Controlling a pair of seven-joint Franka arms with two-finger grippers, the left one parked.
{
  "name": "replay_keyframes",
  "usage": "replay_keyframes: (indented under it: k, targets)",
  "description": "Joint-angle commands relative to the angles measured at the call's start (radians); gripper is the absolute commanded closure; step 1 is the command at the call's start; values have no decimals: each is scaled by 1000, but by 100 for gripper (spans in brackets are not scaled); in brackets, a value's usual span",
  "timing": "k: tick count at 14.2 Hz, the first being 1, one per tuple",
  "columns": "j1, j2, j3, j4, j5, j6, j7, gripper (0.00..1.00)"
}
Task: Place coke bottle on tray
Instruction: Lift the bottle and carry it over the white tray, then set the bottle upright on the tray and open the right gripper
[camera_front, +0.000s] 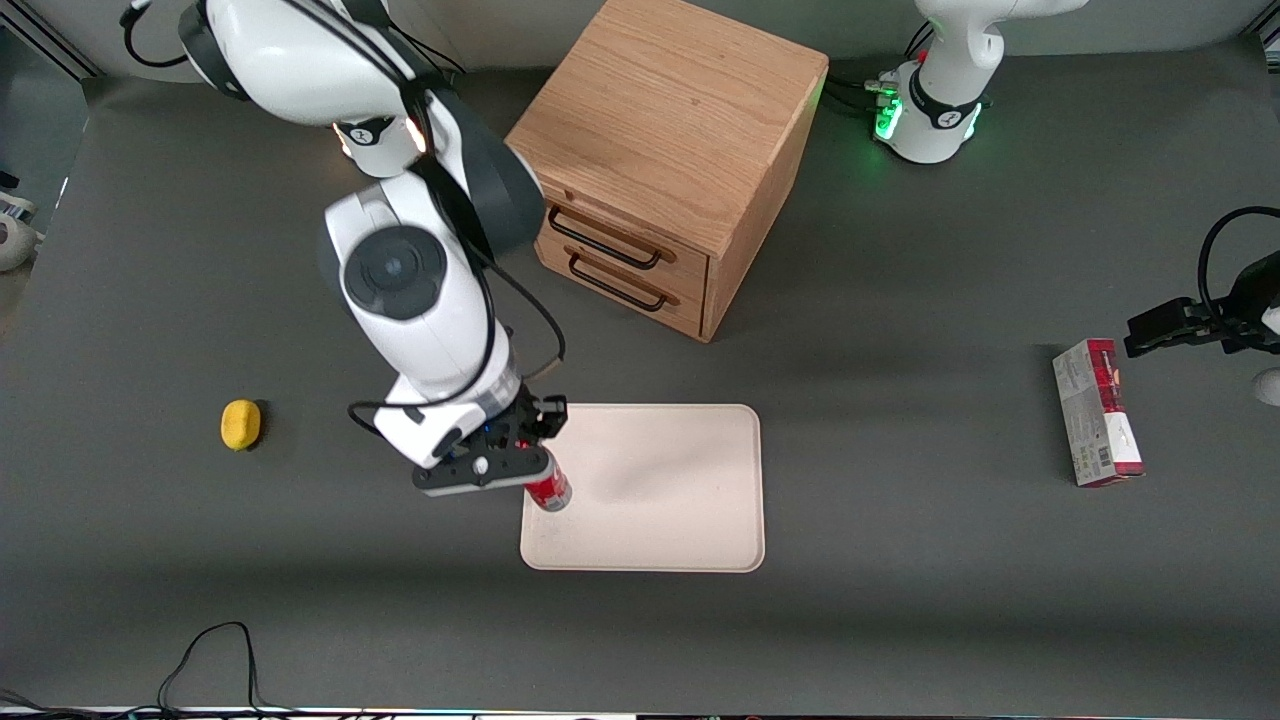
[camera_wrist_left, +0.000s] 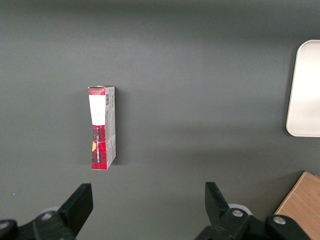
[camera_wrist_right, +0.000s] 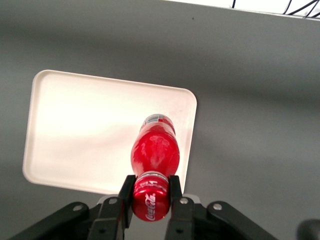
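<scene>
My right gripper (camera_front: 528, 462) is shut on the red cap of the coke bottle (camera_front: 548, 491), a small red bottle with a clear base. In the right wrist view the fingers (camera_wrist_right: 126, 191) clamp the cap and the coke bottle (camera_wrist_right: 155, 150) hangs down over the tray (camera_wrist_right: 80, 130), close to one of its short edges. The pale beige tray (camera_front: 670, 490) lies flat on the dark table, nearer to the front camera than the wooden cabinet. In the front view the bottle is over the tray's edge toward the working arm's end. I cannot tell whether its base touches the tray.
A wooden drawer cabinet (camera_front: 668, 160) with two drawers stands farther from the front camera than the tray. A yellow lemon-like object (camera_front: 240, 424) lies toward the working arm's end. A red-and-grey box (camera_front: 1096, 412) lies toward the parked arm's end, also in the left wrist view (camera_wrist_left: 102, 127).
</scene>
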Motion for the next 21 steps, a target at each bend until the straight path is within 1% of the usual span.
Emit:
replay_keyframes:
  k: [1,5,10,11,12,15,16,17,18,21]
  targets:
    - [-17,81,2,55,-22,40,-1,98]
    - [-31,154,3,44,-14,88,-1,98]
    - [-31,187,5,38,-11,120,0,97]
    - [-31,190,5,31,-7,123,0,94]
    - [-31,187,5,25,-3,125,2,86]
    - [-31,182,3,20,9,117,2,86]
    - [-31,182,3,20,13,117,3,68]
    - [-31,182,3,20,13,120,8,13]
    - [-31,182,3,20,12,122,10,0]
    - [-31,165,3,20,15,111,14,0]
